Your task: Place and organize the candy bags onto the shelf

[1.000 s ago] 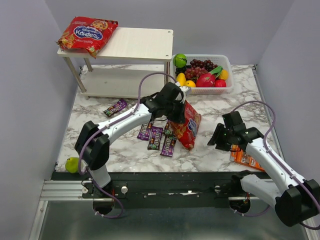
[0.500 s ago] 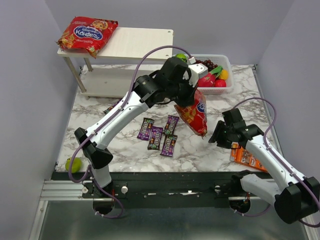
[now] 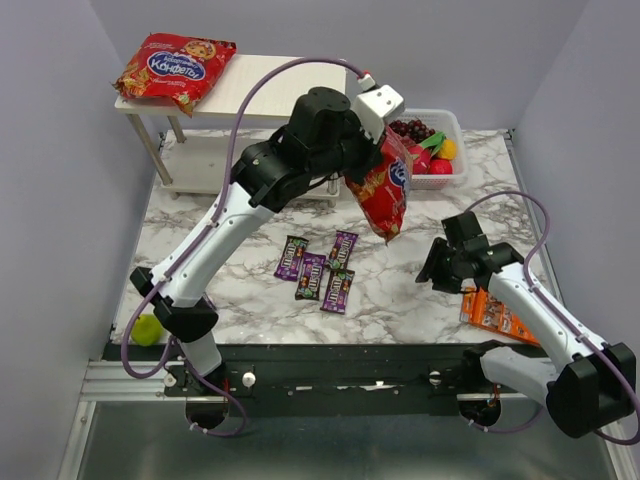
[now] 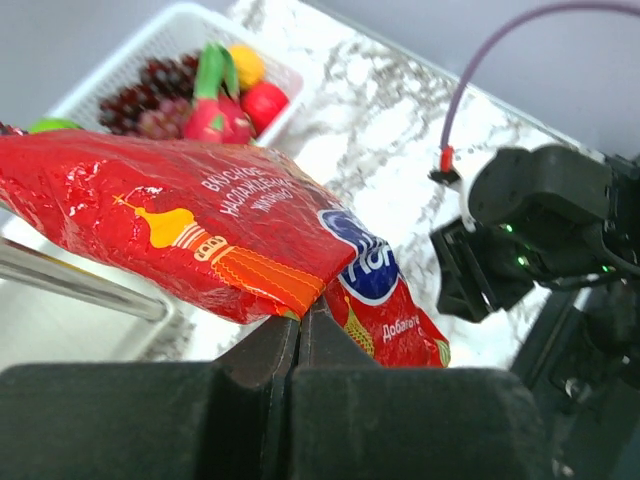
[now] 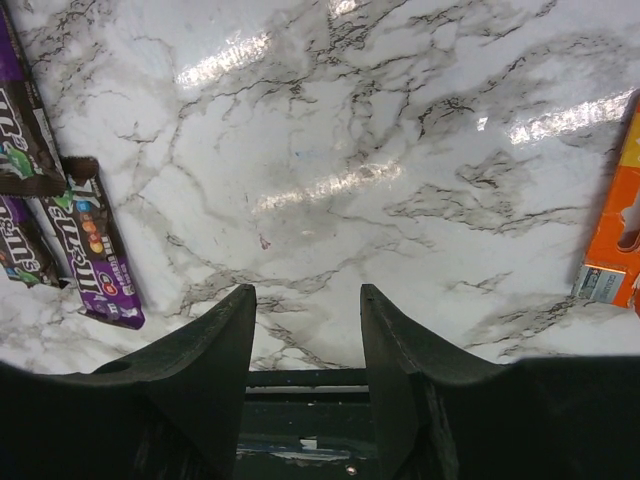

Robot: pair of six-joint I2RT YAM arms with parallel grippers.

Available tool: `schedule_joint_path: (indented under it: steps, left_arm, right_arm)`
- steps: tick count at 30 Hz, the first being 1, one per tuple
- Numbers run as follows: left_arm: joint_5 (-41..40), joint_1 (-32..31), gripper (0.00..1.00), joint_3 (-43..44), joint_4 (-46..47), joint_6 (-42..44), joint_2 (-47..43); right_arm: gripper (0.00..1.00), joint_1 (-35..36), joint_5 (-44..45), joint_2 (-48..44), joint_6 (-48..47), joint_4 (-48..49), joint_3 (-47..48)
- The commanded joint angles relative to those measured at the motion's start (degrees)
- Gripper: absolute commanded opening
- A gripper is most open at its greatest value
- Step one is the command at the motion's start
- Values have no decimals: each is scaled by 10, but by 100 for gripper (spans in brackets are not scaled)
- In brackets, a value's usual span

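My left gripper (image 3: 377,150) is shut on the edge of a glossy red candy bag (image 3: 386,192), which hangs in the air over the table's middle, right of the shelf (image 3: 290,85). In the left wrist view the bag (image 4: 200,215) lies across my closed left gripper (image 4: 298,315). A second red bag (image 3: 175,68) rests on the shelf's top board at its left end. Several small dark purple packets (image 3: 318,268) lie on the marble below. My right gripper (image 3: 432,268) hovers open and empty over bare marble (image 5: 305,300), right of the packets (image 5: 95,245).
A white basket (image 3: 452,122) of fruit stands at the back, right of the shelf and just behind the hanging bag. An orange packet (image 3: 495,315) lies under my right forearm, also showing at the right wrist view's edge (image 5: 615,230). A green fruit (image 3: 148,328) sits at the near left corner.
My left arm has lifted the red bag off the table, up and back toward the shelf. The right arm has hardly moved.
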Motion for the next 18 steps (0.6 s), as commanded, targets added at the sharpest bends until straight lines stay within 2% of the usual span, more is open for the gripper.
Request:
schedule_joint_path:
  steps: [1,7,12,18]
  left_arm:
    - [-27,31,0,27,170,45,-57]
    - [17,95,0,59,220,32,-53]
    - [71,165,0,70,273,-20,-42]
    - [97,234,0,69,327,-69,-14]
  right_arm:
    - [55,-4,13,8,1,4,18]
    - [55,-4,11,14,3,8,19]
    - [55,-5,13,26,4,11,21]
    - [55,-4,18,49,3,13,36]
